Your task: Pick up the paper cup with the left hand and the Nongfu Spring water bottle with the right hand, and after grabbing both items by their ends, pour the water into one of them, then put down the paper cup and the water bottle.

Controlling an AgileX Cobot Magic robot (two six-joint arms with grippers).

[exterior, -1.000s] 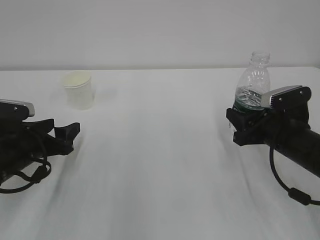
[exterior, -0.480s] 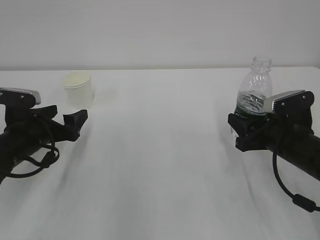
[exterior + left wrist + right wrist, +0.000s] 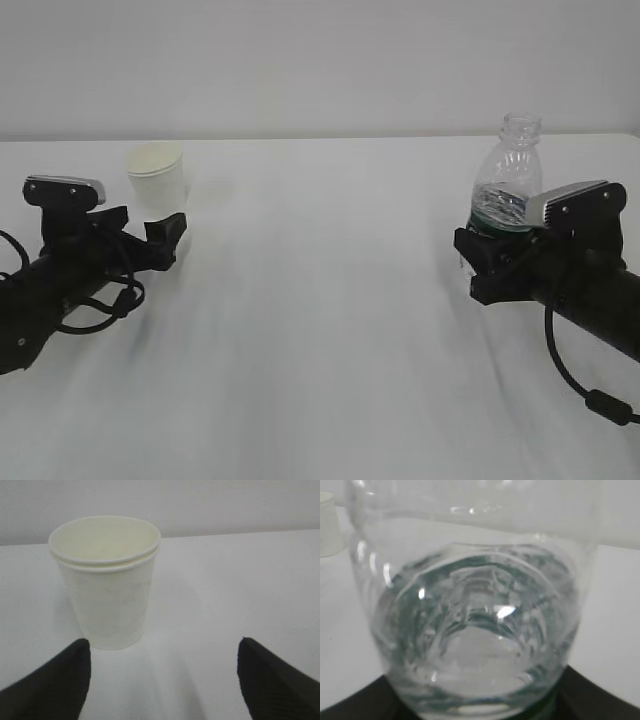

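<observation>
Exterior view: the paper cup is standing upright on the white table, serving as the landmark for all that follows.
Left hand: it is lying low on the table just beside the paper cup, on the camera's side of it, its jaws standing wide and gripping nothing.
Left wrist view: the paper cup is sitting ahead of the two black fingertips, nearer the left one than the right, with neither pad touching its wall; whether the cup is between the tips or just beyond them I cannot tell.
Cup rim: two rolled edges are showing one above the other, so it may be two nested cups.
Right hand: well apart from the paper cup, far to its right, it is clamping the Nongfu Spring water bottle around the lower body.
Bottle: it is standing upright and capless, its green label partly hidden by the claw.
Water: in the right wrist view it is filling the lower part of the bottle.
</observation>
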